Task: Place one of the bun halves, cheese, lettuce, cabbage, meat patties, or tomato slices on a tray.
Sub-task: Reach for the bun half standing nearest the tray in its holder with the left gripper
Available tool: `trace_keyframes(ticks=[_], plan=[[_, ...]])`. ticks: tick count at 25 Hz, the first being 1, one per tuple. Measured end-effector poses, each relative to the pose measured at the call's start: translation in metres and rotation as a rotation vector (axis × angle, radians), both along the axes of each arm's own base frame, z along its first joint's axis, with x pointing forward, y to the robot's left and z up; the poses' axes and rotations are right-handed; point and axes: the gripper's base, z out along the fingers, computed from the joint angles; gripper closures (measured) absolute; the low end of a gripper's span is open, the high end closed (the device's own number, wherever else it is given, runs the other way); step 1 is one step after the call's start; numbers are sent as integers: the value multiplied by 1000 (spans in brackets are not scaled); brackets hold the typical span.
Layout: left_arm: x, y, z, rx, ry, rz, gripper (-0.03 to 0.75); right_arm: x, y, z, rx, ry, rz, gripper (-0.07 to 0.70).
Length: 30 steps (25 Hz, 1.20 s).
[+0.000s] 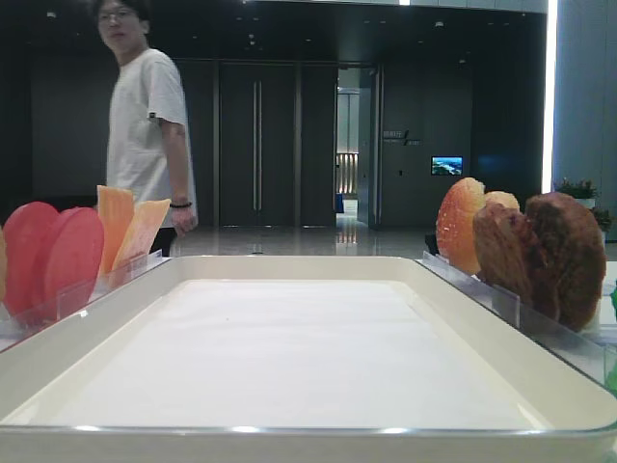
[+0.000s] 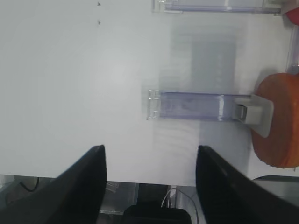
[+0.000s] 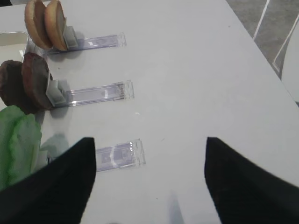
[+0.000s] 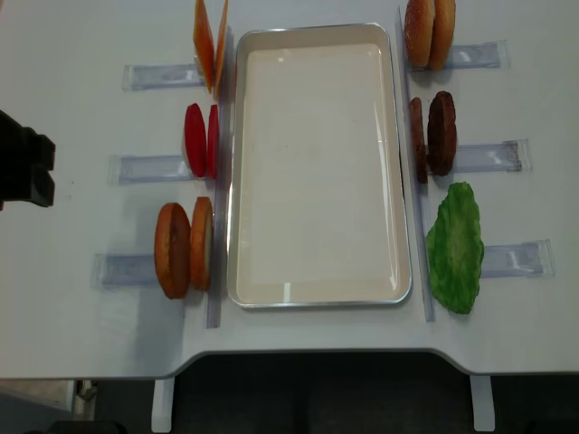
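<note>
Left gripper (image 2: 149, 182), fingers spread and empty, hovers above bare table (image 2: 93, 70) beside an orange bun half (image 2: 278, 123) in its clear holder (image 2: 196, 105). Right gripper (image 3: 149, 179) likewise spread. White tray (image 4: 317, 298) centred between food racks. No legible writing.
</note>
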Motion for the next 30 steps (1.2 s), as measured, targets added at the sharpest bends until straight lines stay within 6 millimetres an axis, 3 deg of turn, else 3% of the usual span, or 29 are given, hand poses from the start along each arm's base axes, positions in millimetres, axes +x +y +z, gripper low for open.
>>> trace_keyframes(ticks=[18, 30], plan=[[-18, -92, 2, -101, -76, -107, 261, 0, 0, 0, 0, 0, 0, 160], [-12, -128, -19, -84, -41, -118, 261, 0, 0, 0, 0, 0, 0, 160]])
